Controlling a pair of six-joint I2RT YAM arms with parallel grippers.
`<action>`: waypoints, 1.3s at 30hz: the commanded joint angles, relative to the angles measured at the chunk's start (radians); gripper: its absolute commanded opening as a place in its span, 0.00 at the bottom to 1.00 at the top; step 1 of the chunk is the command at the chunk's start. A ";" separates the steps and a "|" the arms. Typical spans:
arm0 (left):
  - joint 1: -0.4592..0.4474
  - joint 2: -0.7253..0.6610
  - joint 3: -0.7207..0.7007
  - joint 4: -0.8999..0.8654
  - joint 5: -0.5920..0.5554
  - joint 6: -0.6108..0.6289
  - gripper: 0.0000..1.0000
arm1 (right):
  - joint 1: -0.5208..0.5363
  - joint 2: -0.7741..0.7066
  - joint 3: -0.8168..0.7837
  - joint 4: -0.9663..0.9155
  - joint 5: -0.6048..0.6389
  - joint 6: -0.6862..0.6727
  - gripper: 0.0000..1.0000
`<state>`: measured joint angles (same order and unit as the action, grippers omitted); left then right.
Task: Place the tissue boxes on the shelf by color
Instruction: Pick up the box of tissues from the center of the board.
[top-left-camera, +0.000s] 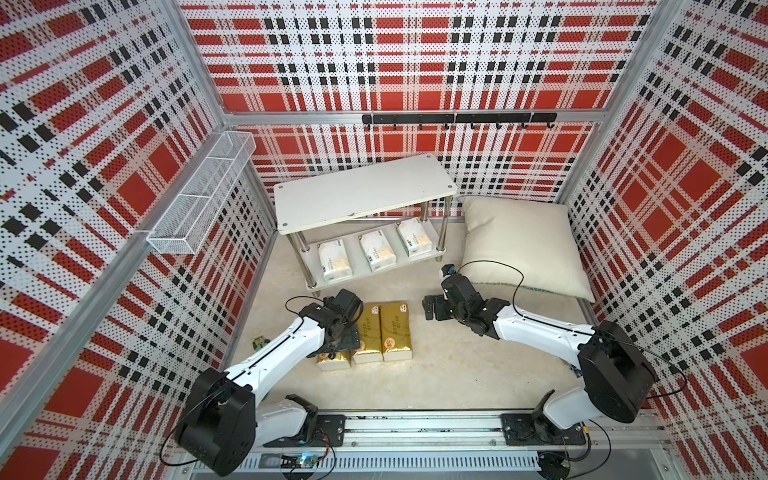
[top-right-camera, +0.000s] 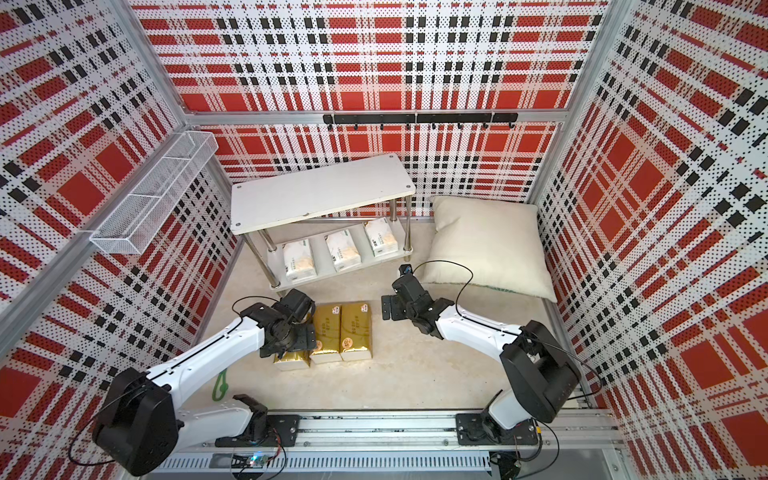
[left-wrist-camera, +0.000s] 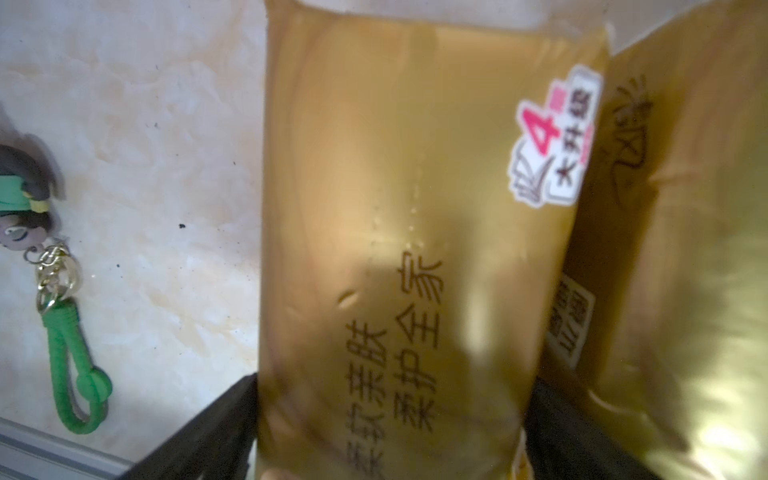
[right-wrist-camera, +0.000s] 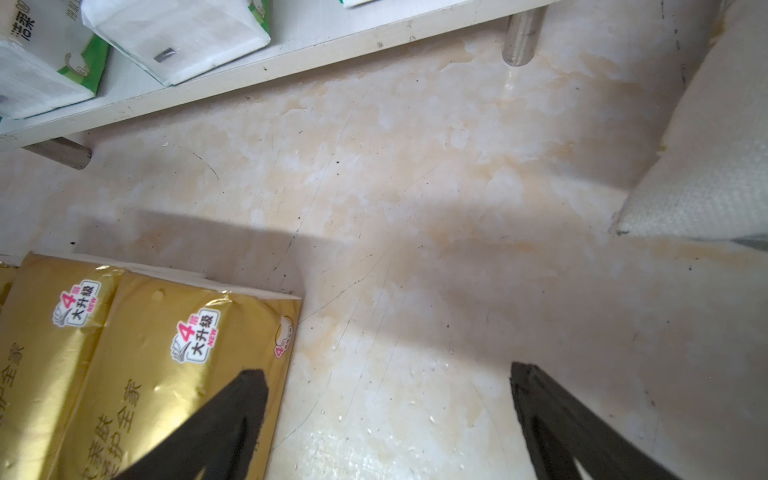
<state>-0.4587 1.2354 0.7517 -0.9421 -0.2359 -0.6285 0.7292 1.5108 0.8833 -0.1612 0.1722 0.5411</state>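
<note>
Gold wrapper fills my left wrist view: the nearest gold tissue pack (left-wrist-camera: 395, 249) sits between the two dark fingers (left-wrist-camera: 199, 436) of my left tool (top-left-camera: 338, 338), which are spread wide on either flank of it and not yet squeezing. In both top views that tool hovers low over the leftmost of three gold packs (top-right-camera: 326, 332) lying side by side on the table (top-left-camera: 436, 374), lower centre of the frame. My right tool (top-left-camera: 432, 309) is also fully open and empty, parked over bare table just right of the gold row, near the cream pillow (top-left-camera: 523, 245).

The shelf (top-left-camera: 361, 189) stands at upper centre. Its lower board already carries three white packs (top-left-camera: 376, 251) in a row; the top board is bare, so I judge the gold ones belong up there.

To do this pick well, I would keep the fingers centred across the pack's short width and go deep enough to catch the body, not just the film. The neighbouring gold pack (left-wrist-camera: 685, 249) touches it, so the finger on that side must slip into the seam without dragging it. I would close gently, since the pack looks soft and its foil slippery.

A green-looped keychain (left-wrist-camera: 62, 316) lies at the left of the wrist view, clear of the grasp.
</note>
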 joint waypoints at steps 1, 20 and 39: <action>0.001 0.010 -0.018 0.023 0.037 -0.017 0.99 | 0.003 -0.016 -0.017 0.014 0.011 0.005 1.00; -0.203 -0.056 -0.109 0.022 0.017 -0.290 0.99 | 0.004 -0.015 -0.003 0.002 0.008 0.004 1.00; -0.252 -0.113 -0.185 0.086 -0.033 -0.409 0.99 | 0.003 0.006 0.001 0.014 -0.005 0.005 1.00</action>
<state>-0.7040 1.1355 0.5842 -0.8810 -0.2409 -1.0138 0.7292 1.5108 0.8833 -0.1619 0.1715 0.5411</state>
